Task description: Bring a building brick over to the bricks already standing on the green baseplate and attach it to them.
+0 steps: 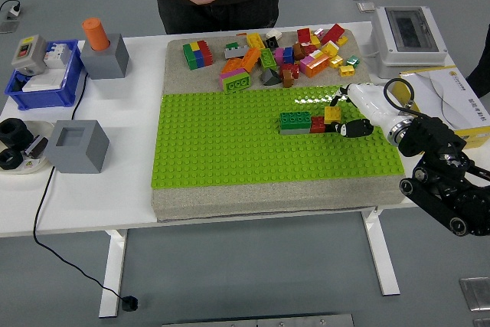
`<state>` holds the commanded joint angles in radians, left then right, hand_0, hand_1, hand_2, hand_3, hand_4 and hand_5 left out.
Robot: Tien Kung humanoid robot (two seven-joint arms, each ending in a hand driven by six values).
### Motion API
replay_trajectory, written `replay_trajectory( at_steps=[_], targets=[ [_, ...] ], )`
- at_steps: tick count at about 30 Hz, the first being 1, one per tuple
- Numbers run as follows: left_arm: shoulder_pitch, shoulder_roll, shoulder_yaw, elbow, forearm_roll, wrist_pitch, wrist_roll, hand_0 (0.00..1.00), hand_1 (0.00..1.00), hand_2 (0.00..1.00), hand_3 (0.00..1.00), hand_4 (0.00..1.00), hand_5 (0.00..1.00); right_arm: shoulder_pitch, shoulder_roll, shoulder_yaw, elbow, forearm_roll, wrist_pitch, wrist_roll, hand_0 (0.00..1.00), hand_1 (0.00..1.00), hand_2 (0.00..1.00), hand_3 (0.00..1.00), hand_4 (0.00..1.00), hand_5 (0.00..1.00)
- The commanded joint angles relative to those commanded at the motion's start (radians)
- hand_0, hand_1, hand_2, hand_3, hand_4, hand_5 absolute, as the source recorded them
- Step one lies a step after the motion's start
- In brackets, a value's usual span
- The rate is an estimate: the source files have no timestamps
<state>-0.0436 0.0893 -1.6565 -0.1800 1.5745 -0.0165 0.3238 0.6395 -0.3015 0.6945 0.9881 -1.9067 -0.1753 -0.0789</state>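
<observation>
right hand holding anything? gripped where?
Yes: the right hand pinches a small yellow plastic brick by its sides between its fingers, right over the black end of the brick row.

Bright, even overhead light; glare on the green baseplate (230,143); sharp focus

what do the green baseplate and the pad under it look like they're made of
The green baseplate looks like hard moulded plastic: even rows of studs and a glossy glare strip along its far edge. The pad beneath looks like dense foam or felt, beige, speckled and matt, with a thick soft-looking edge; which of the two is unclear.
</observation>
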Motion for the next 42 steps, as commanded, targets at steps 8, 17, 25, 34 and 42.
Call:
replay_trajectory(
  at_steps=[8,17,25,34,42],
  targets=[
    [0.0,0.001,-0.002,0.0,0.005,-0.001,0.001,0.782,0.777,0.721,0.455,0.998,0.815,0.023,0.025,-0.024,-0.046,0.008,0.001,0.008,0.689,0.71,0.779,0.538,0.732,0.206],
    [0.0,0.0,-0.003,0.0,0.008,-0.001,0.001,0.782,0.777,0.721,0.455,0.998,0.815,0.042,0.047,-0.038,-0.087,0.008,0.002,0.014,0.689,0.71,0.78,0.543,0.733,0.207],
    [0.001,-0.001,-0.004,0.0,0.011,-0.001,0.001,0.782,0.777,0.721,0.455,0.998,0.817,0.054,0.06,-0.043,-0.106,0.01,0.002,0.017,0.689,0.711,0.781,0.551,0.736,0.208],
    [0.002,0.0,-0.006,0.0,0.018,-0.003,0.002,0.782,0.777,0.721,0.455,0.998,0.819,0.062,0.072,-0.052,-0.126,0.009,0.004,0.018,0.689,0.711,0.786,0.592,0.735,0.206],
    [-0.001,0.003,-0.008,0.0,0.022,-0.003,0.001,0.782,0.777,0.721,0.455,0.998,0.82,0.067,0.078,-0.049,-0.139,0.007,0.003,0.019,0.689,0.715,0.79,0.629,0.732,0.206]
  ],
)
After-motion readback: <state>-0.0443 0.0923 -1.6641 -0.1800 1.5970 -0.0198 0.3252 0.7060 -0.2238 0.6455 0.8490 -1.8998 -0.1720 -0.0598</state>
